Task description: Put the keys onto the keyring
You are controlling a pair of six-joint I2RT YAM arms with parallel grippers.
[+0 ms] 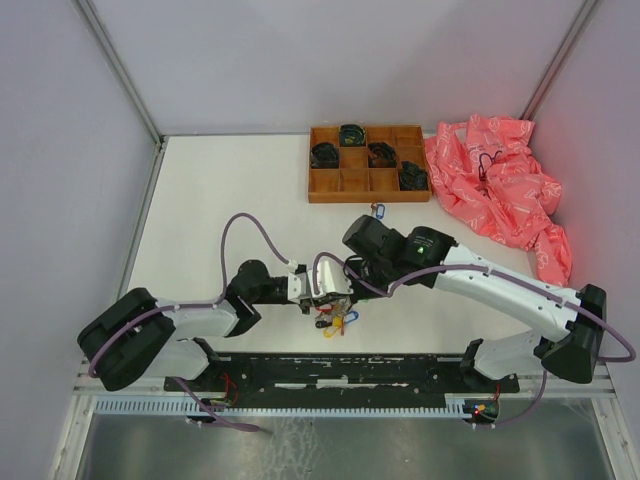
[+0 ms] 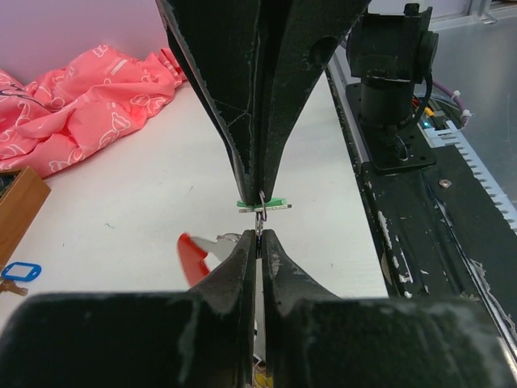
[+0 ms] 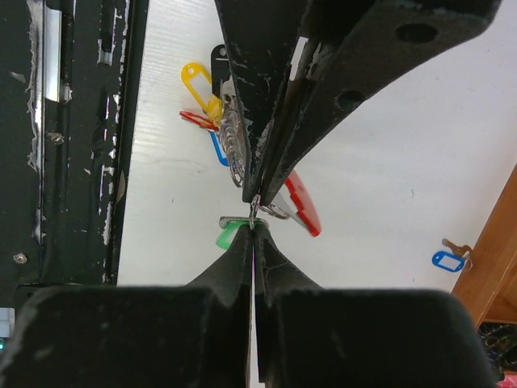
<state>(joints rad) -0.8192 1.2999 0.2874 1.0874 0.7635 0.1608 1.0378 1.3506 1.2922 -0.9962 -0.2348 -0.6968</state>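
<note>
**Both grippers pinched on one ring, near front of table**

Left gripper (image 2: 258, 236): matte black tapered fingers drawn almost together, a mere slit between them, nipping the thin silvery wire of the keyring (image 2: 260, 217). Right gripper (image 3: 253, 225) is clamped fully on the same ring from the opposite side, tips nearly meeting. Both arms are low over the white table (image 1: 200, 220), forearms converging (top view). The right wrist view shows the yellow tag (image 3: 196, 81) and glossy red strap (image 3: 303, 206). Farther off: a loose blue-tagged key (image 1: 377, 210), the wooden tray (image 1: 340, 197), a crumpled pink cloth (image 1: 500, 190).

Bright, even, diffuse light; faint shadows on white matte table (image 2: 145, 202) beneath black left gripper (image 2: 258, 236); its finger bases blurred.
</note>
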